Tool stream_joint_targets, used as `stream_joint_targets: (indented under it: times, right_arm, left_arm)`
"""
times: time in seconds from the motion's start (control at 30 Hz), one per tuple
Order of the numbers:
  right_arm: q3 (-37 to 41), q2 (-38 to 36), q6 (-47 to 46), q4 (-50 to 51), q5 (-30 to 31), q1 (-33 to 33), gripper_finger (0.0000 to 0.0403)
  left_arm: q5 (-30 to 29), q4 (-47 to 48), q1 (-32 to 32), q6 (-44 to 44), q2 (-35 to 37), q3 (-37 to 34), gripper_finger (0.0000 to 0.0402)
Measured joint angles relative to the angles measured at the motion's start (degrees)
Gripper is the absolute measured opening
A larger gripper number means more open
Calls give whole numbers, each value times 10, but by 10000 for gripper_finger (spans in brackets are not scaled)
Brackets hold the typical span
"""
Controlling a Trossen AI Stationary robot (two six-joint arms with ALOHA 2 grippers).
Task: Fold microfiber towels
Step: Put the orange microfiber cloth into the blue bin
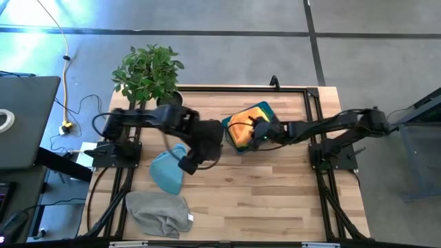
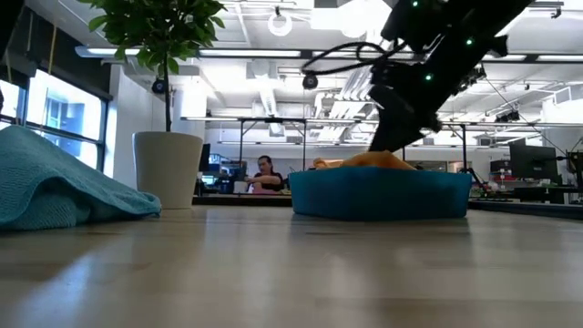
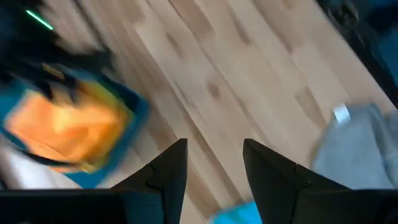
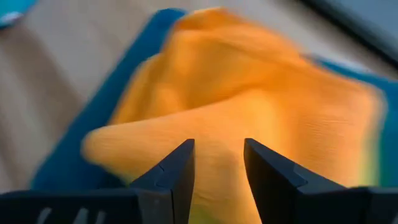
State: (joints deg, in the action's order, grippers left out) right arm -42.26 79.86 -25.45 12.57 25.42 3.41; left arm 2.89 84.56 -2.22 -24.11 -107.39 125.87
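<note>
An orange towel (image 1: 240,129) lies bunched in a blue bin (image 1: 265,110) at the table's middle far side. My right gripper (image 4: 217,142) is open, slanting down right over the towel's crest (image 4: 249,81). A light blue towel (image 1: 167,173) lies crumpled on the table left of centre. My left gripper (image 1: 187,164) hangs open above that towel's right edge, with bare wood and a bit of the towel showing between its fingers (image 3: 214,143). A grey towel (image 1: 158,212) lies crumpled near the front left edge. My right gripper's fingertips (image 4: 180,155) stand at the top of the orange towel, coming from the table's right and slanting down. The wrist view looks along the fingers, so I cannot tell whether they touch the cloth.
A potted plant (image 1: 147,69) stands at the far left corner, its white pot (image 2: 167,169) behind the light blue towel (image 2: 55,187). Bare wood stretches across the table's near right part. A black frame rims the table.
</note>
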Motion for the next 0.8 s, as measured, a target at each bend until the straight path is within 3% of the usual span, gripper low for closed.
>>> stream_joint_targets:
  times: [0.17, 0.27, 0.5, 0.8]
  right_arm:
    - [0, 58, 2, -64, -111, -1, 132]
    - [0, 75, -2, -79, -141, -1, 132]
    - [-20, -6, 44, -73, -111, -19, 132]
    - [-19, -130, 261, -35, -23, -37, 132]
  left_arm:
    - [-47, -47, -39, 17, 42, 1, 145]
    - [-73, -59, -56, 26, 57, 0, 145]
    - [-156, -73, -82, 53, 79, 0, 145]
    - [-243, -70, -102, 146, 86, 0, 145]
